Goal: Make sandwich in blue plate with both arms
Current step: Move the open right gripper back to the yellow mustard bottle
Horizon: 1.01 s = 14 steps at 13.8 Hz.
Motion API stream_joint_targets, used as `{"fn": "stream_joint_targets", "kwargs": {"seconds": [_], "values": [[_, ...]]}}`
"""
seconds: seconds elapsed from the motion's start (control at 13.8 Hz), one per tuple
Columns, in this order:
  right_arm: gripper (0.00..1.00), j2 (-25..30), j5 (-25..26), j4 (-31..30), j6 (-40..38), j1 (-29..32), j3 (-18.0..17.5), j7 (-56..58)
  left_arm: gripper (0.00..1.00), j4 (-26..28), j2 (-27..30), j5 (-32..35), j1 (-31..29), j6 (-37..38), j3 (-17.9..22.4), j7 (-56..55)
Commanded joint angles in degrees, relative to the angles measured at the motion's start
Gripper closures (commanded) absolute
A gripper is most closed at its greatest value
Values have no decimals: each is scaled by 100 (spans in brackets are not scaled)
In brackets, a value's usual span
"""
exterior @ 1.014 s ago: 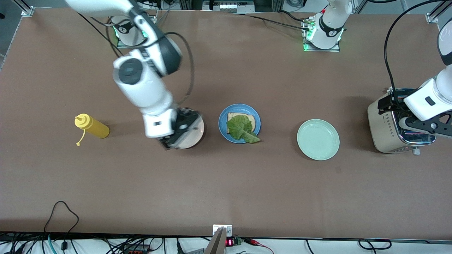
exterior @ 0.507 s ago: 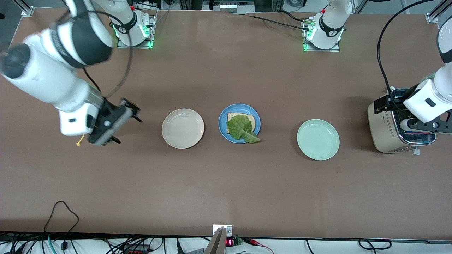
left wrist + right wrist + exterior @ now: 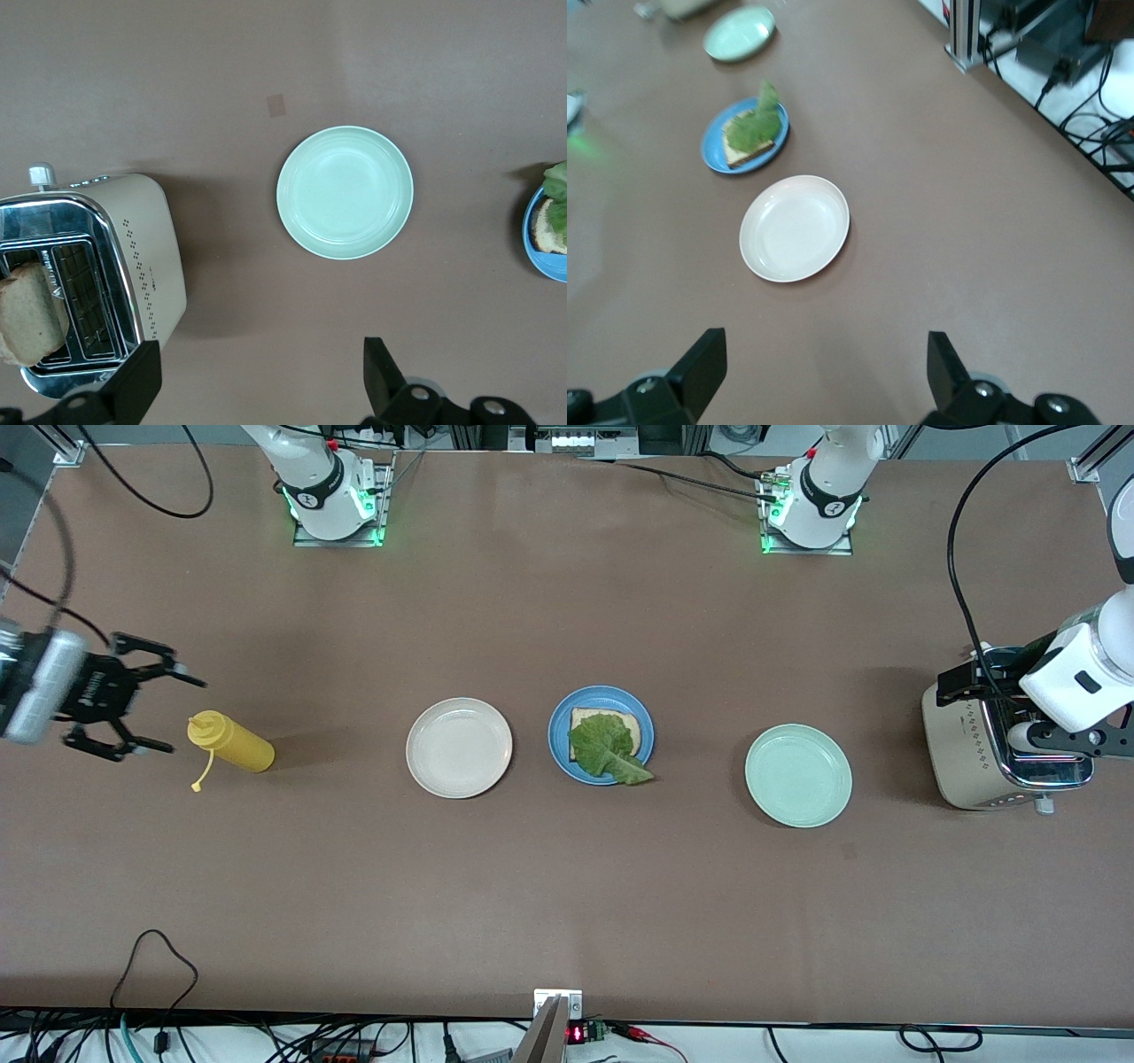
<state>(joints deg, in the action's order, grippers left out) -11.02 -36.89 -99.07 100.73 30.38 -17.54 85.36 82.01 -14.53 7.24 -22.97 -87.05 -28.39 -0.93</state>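
The blue plate (image 3: 559,744) sits mid-table with one toasted bread slice (image 3: 584,717) on it and a green lettuce leaf (image 3: 607,749) on top. It also shows in the right wrist view (image 3: 711,156) and at the edge of the left wrist view (image 3: 541,262). A second bread slice (image 3: 30,312) stands in the toaster (image 3: 961,757). My left gripper (image 3: 1010,708) is open and empty over the toaster (image 3: 146,257). My right gripper (image 3: 182,716) is open and empty at the right arm's end of the table, by the yellow bottle's cap.
A yellow squeeze bottle (image 3: 232,745) stands upright. A cream-white plate (image 3: 459,747) lies beside the blue plate toward the right arm's end. A pale mint-green plate (image 3: 797,776) lies between the blue plate and the toaster. Cables run along the table's near edge.
My right arm has swung from over the cream-white plate out to its end of the table, past the yellow bottle. My left gripper has stayed over the toaster.
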Motion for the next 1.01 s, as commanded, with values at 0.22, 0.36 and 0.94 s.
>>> {"fn": "stream_joint_targets", "kwargs": {"seconds": [0.22,0.36,0.94], "values": [[0,-1145,-968,-7,-817,1250,-135,2296,0,-132,-24,-92,-33,162,-26,-39],[0,-1655,-1091,11,-1054,1479,-135,3009,0,-132,-24,-92,-33,171,-26,-39],[0,-3114,-1443,72,-1266,1902,-126,5129,0,-150,-24,-92,-33,171,-44,-39]]}}
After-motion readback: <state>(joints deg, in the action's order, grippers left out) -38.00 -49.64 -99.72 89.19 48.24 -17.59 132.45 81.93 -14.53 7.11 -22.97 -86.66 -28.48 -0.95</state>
